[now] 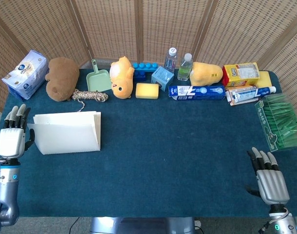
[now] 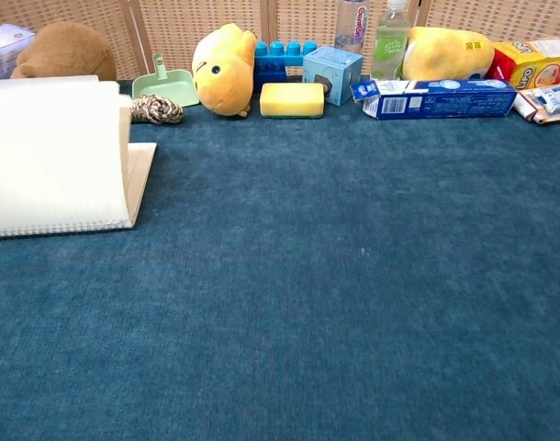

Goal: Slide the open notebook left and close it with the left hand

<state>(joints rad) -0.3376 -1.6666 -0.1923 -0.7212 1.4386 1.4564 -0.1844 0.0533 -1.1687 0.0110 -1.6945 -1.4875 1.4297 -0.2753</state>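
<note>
Half-closed notebook [image 1: 65, 132] sat at table's 9 o'clock, cover raised. My left hand [image 1: 12, 139] beside it, fingers straight, grasping nothing. Risk I judged: unsupported cover springing back open.

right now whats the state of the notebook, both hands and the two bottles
notebook: nearly closed, cover still raised above the pages
left robot hand: open, at the notebook's left edge
right robot hand: open, holding nothing
two bottles: upright, capped

A woven wicker screen [image 1: 139, 29] stands behind the far edge of the worktop [image 1: 177, 161], which has a dark blue cloth. The light is soft and even.
</note>
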